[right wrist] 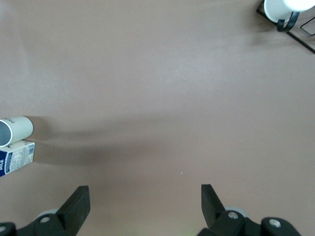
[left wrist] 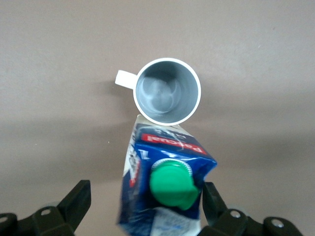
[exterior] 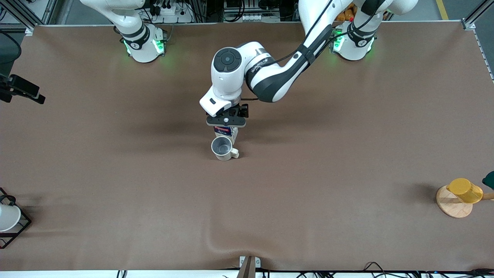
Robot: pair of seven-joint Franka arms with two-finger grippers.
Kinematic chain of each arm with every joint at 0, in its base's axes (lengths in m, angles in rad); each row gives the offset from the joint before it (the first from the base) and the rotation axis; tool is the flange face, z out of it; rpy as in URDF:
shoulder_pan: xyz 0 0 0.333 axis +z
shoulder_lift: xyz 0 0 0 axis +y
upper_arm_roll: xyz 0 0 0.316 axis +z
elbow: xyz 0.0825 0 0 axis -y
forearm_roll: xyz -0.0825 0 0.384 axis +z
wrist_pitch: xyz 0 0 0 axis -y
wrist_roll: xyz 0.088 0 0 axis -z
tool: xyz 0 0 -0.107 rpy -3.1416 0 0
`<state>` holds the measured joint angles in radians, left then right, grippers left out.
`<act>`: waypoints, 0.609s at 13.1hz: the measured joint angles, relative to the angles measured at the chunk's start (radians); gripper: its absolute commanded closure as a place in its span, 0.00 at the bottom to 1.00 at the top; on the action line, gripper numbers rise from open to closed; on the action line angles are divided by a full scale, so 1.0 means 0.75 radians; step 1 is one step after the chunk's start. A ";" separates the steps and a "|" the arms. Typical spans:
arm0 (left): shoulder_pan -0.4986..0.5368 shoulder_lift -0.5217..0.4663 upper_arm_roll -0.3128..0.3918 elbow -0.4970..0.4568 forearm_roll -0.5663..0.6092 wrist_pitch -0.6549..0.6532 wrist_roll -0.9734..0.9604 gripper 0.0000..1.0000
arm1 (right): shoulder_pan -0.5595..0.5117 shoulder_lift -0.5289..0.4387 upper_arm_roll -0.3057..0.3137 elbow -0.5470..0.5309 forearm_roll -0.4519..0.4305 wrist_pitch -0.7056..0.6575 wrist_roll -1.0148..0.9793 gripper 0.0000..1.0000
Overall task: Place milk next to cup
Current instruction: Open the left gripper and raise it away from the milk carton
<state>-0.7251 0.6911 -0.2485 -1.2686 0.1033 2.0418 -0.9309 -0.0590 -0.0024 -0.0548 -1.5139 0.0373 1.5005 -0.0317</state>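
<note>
- I am holding my left pincer [exterior: 226, 122] straight over the milk [exterior: 228, 131], near the middle of the counter [exterior: 347, 173], well away from every edge.
- My left pincer is standing wide open: in the left wrist view one finger [left wrist: 74, 199] is well clear of the carton and the other is just beside its blue shoulder, so I am judging that I am gripping nothing.
- The milk [left wrist: 165, 189] is standing on the counter, touching or very nearly touching the cup [left wrist: 167, 91]; the carton is sitting farther from the front camera than the cup.
- The carton is appearing to lean a little toward the cup, though the steep angle of view may be causing that; I cannot tell for sure.
- The relation I am weighing: the milk's long axis is running upright, directly between my fingers and below my palm, so the only clean way out is straight up.
- Any sideways drift is risking a nudge to the green cap [left wrist: 172, 184] and a topple into the cup.
- The placing is looking done to me; only the withdrawal is remaining.
- My right pincer [right wrist: 142, 204] is waiting, fully open and empty, over bare counter toward the right arm's end, with the milk and cup well apart from it.
</note>
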 measured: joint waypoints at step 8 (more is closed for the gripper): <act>0.260 -0.357 0.011 0.015 -0.001 -0.387 -0.011 0.00 | 0.002 0.000 0.001 0.055 0.002 -0.060 0.005 0.00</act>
<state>-0.5300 0.4230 -0.2404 -1.2574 0.1025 1.7519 -0.9390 -0.0573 -0.0023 -0.0539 -1.4727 0.0385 1.4555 -0.0282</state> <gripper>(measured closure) 0.000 0.000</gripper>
